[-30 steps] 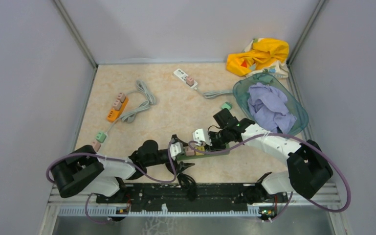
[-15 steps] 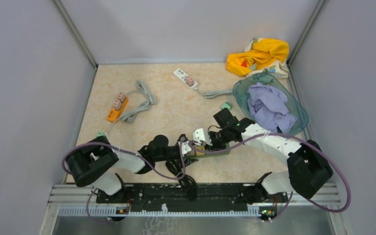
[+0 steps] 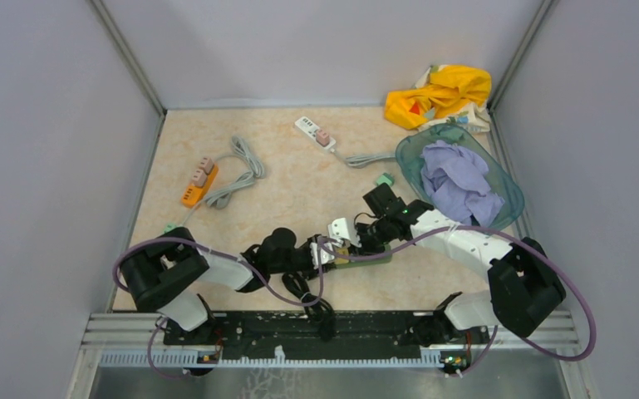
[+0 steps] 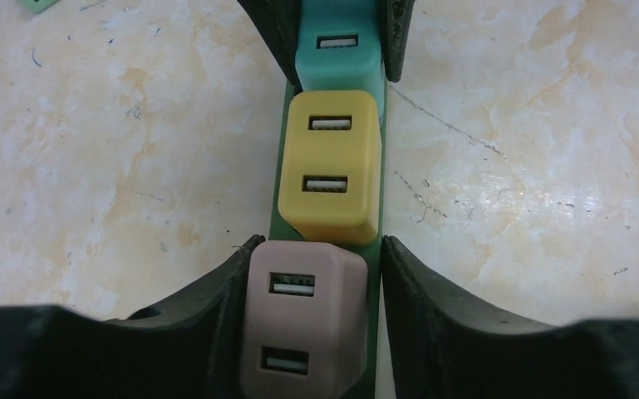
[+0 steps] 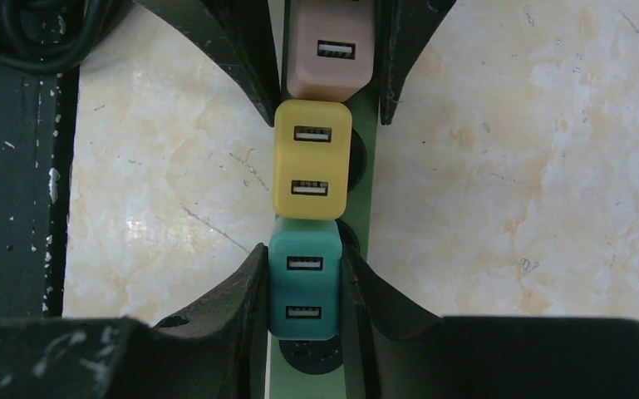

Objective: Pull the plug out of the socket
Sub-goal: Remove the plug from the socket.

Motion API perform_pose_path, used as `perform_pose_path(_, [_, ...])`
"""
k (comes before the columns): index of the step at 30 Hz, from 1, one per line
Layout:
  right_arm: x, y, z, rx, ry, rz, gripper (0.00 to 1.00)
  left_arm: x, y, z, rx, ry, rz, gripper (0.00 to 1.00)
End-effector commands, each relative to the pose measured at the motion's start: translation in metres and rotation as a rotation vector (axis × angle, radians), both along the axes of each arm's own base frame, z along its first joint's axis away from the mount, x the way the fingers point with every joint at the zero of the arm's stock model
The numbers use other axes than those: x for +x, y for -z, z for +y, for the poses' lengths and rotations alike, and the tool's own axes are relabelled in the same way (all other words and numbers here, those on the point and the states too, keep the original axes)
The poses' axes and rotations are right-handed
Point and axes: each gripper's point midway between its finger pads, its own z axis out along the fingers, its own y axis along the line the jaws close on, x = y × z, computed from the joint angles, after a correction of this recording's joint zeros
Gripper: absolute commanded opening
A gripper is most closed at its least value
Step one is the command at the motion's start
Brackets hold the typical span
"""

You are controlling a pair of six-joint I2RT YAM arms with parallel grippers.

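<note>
Beige marble-look table, grey walls on three sides. Green power strip lies flat near the front centre of the table, between the two arms. Three plugs sit in it in a row, all still seated: pink plug toward the left arm, yellow plug in the middle, teal plug toward the right arm.

Left gripper straddles the pink plug. One finger touches the plug's side. The other finger stands just off it, with a sliver of green strip showing between them. Jaws are partly spread and not pinching.

Right gripper is pressed together on the teal plug, with a finger tight against each side. The yellow plug has nothing touching it.

Further back on the left: orange power strip with a grey cable and two pinkish plugs in it. Back centre: white power strip with one plug. Right side: greenish see-through basket holding a purple cloth. Yellow cloth is bunched in the far right corner behind the basket.
</note>
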Motion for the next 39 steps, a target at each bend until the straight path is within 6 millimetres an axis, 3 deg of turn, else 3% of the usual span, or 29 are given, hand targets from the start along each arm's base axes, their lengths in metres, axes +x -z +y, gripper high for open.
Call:
perform_pose_path(1, [-0.001,-0.019,0.011,0.06,-0.039,0.001,0.0,-0.004,0.006,-0.007,0.033,0.039,0.014,0.46])
perform_pose_path(4, [-0.001,-0.019,0.012,0.063,-0.04,0.003,0.0,-0.005,0.008,-0.007,0.037,0.038,0.027,0.14])
perform_pose_path(7, [-0.002,-0.02,0.014,0.079,-0.033,0.016,0.0,-0.005,0.008,-0.007,0.033,0.03,0.033,0.01])
perform_pose_path(12, [-0.005,-0.027,0.031,0.178,-0.013,0.069,0.0,-0.007,0.009,-0.007,0.038,0.037,0.047,0.01])
perform_pose_path(15, [0.004,-0.03,0.036,0.204,0.032,0.05,0.0,-0.006,0.009,-0.008,0.041,0.031,0.054,0.01])
perform_pose_path(21, [0.019,-0.031,0.014,0.17,0.06,-0.019,0.0,-0.01,0.011,0.0,0.035,0.012,0.067,0.01])
perform_pose_path(26, [0.001,-0.028,0.005,0.18,-0.044,-0.006,0.0,-0.011,0.013,0.003,0.039,0.009,0.07,0.01])
perform_pose_path(29, [-0.019,-0.029,0.012,0.231,-0.115,0.07,0.0,-0.011,0.012,0.002,0.04,0.011,0.069,0.01])
perform_pose_path(32, [-0.023,-0.033,0.024,0.261,-0.102,0.114,0.0,-0.01,0.012,0.0,0.041,0.011,0.071,0.01])
perform_pose_path(36, [-0.013,-0.043,0.037,0.286,-0.041,0.12,0.0,-0.009,0.012,-0.001,0.04,0.004,0.08,0.01])
perform_pose_path(39, [0.002,-0.04,0.032,0.255,0.02,0.065,0.0,-0.01,0.013,0.0,0.04,0.001,0.087,0.01])
